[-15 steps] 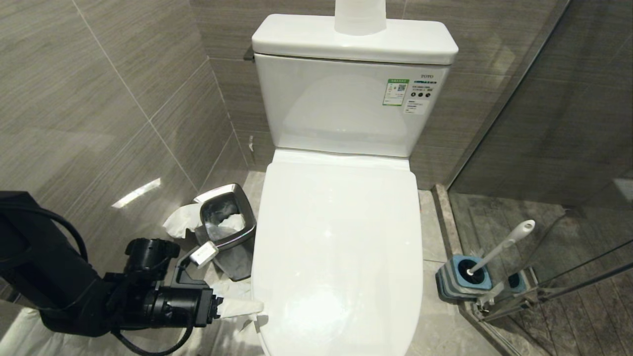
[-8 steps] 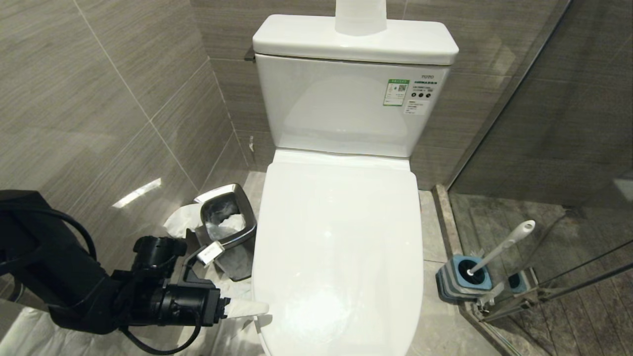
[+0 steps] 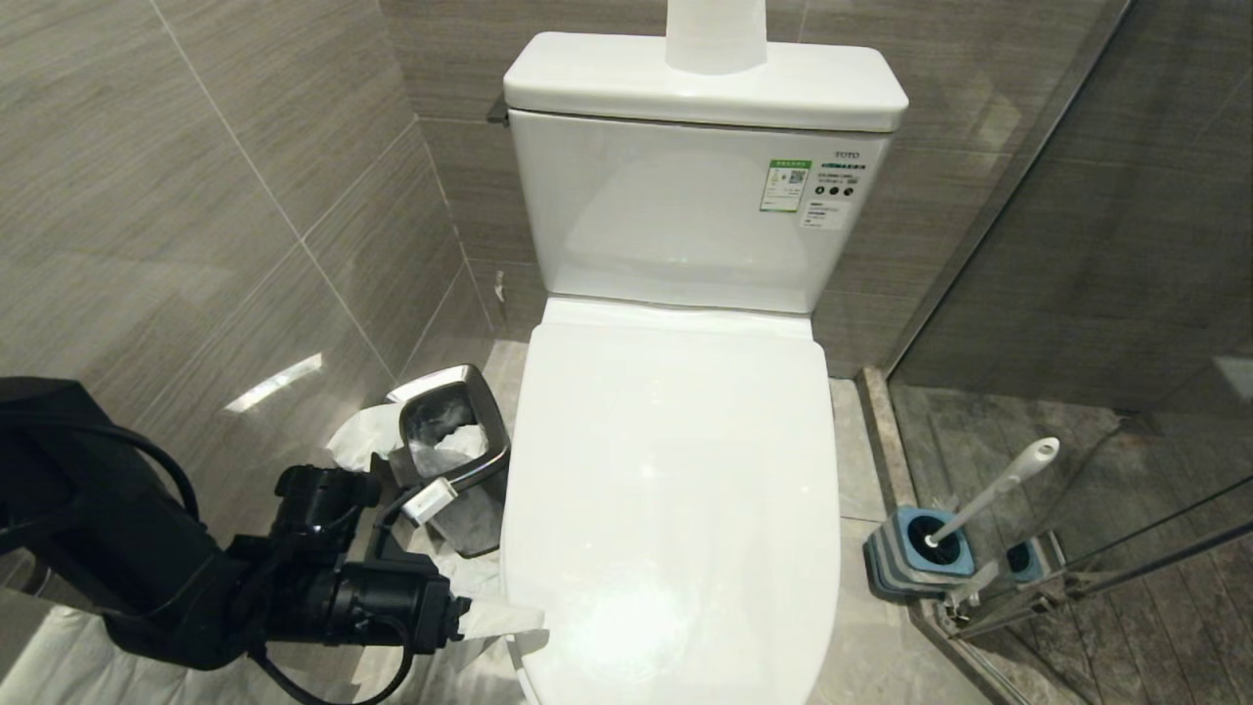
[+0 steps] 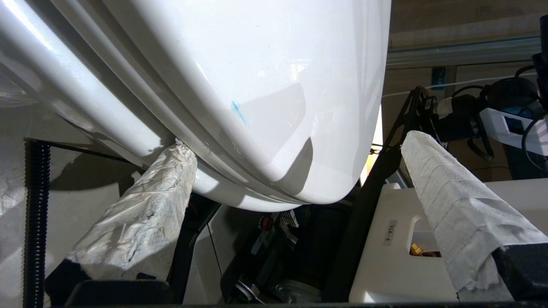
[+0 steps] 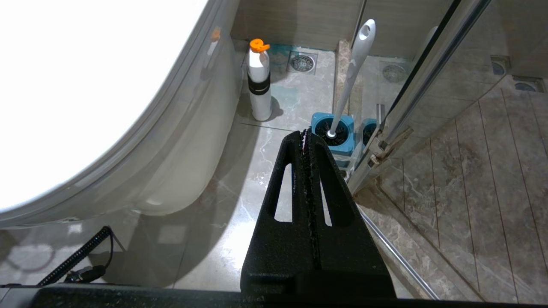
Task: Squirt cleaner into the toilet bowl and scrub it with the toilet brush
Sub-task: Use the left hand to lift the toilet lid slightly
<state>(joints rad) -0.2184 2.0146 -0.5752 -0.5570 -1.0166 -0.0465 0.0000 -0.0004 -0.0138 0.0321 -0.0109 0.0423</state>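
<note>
Cistern carries "TOTO" lettering at its upper right, with a green-and-white sticker with a QR code beside it and a white label with 3 dark round icons under the logo; small print unreadable. A white cylinder stands on the cistern lid, cut off by the frame edge.

Toilet bowl sits centre, lid down and glossy. A small blue mark shows on the top of the closed lid in the left wrist view.

Left gripper is low at the bowl's front-left rim, jaws spread wide, holding nothing. Both fingers are wrapped in white paper; 1 fingertip touches the underside of the rim, the other is clear of the bowl.

Right gripper is pressed fully closed, empty, hanging above the floor beside the bowl, pointing toward the brush holder.

Toilet brush stands tilted in a square blue-and-grey holder on the floor right of the bowl, against the glass shower screen. White cleaner bottle with orange cap stands on the floor by the bowl base.

Steel bin with crumpled paper sits left of the bowl. Walls are grey striated tile, floor grey marbled stone, and there is a floor drain near the wall.
</note>
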